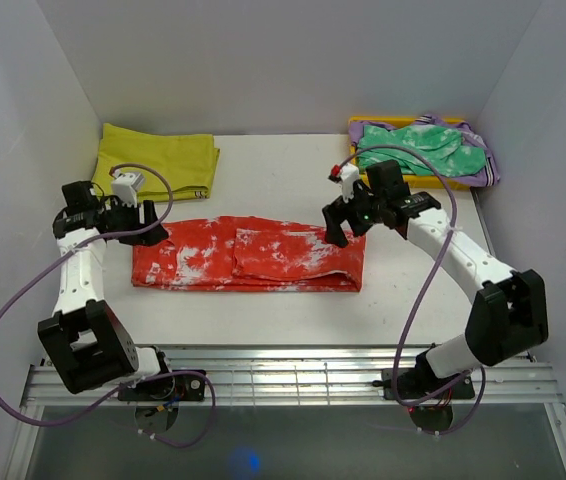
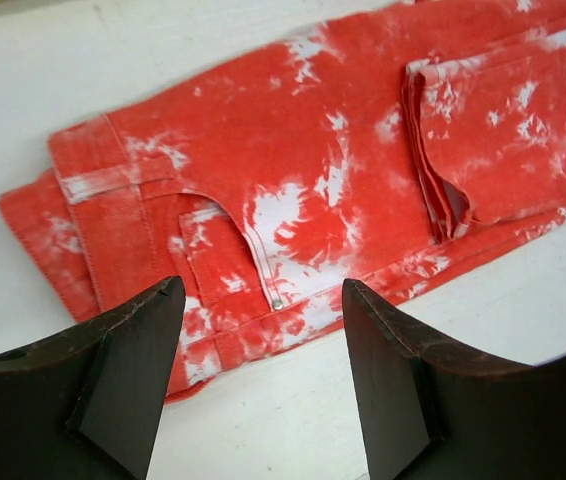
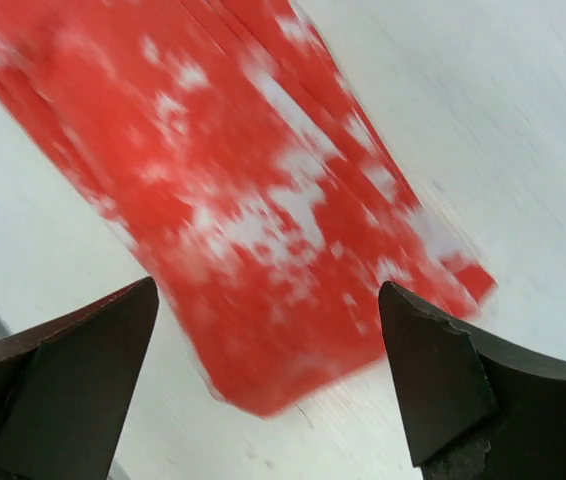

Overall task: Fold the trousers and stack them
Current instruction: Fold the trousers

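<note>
The red-orange trousers (image 1: 248,255) with white blotches lie flat across the middle of the table, their legs folded back over the right half. My left gripper (image 1: 151,222) hovers open at their left, waistband end (image 2: 133,230), nothing between its fingers (image 2: 128,385). My right gripper (image 1: 341,222) hangs open just above the folded right end (image 3: 263,230), holding nothing. The right wrist view is blurred.
A folded yellow cloth (image 1: 158,160) lies at the back left. A green white-mottled garment (image 1: 421,150) rests on a purple garment in a yellow bin at the back right. White walls close in the table on three sides; a metal rail (image 1: 293,375) runs along the near edge.
</note>
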Available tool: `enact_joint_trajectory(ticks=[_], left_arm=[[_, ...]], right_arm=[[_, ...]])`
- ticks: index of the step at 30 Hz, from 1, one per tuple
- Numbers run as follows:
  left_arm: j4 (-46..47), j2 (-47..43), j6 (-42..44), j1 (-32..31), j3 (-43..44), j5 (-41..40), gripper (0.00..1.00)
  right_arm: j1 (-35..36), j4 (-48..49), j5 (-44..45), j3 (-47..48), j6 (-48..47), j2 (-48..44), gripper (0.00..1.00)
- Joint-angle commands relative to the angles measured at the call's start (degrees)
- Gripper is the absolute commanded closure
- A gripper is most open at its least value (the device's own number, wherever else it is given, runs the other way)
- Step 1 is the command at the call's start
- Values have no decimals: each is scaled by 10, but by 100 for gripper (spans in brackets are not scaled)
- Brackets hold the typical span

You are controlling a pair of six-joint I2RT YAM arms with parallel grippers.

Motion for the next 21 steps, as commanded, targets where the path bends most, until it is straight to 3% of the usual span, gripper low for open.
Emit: enact_joint_trajectory(ticks=[1,4,8,11,14,21], left_arm=[[12,6,-17,-16,-26,-14,25],[39,23,-30,-30,-47,-33,26],[62,42,-50,-34,-62,-48,27],[73,41,-50,-34,-77,-55,27],[84,34,-47,-34,-95,-36,26],[106,21,-5,-100,-102,-80,23]], right_arm=[[-2,-104,147,-85,-137,-59,4],[-2,-93,231,-118,-128,-92,1],[-5,-96,236,-117,-100,-103,0],[-2,-34,282,-152,-117,-147,4],[16,80,344,-248,-156,-207,7],[52,220,322,-380,-246,-341,10]])
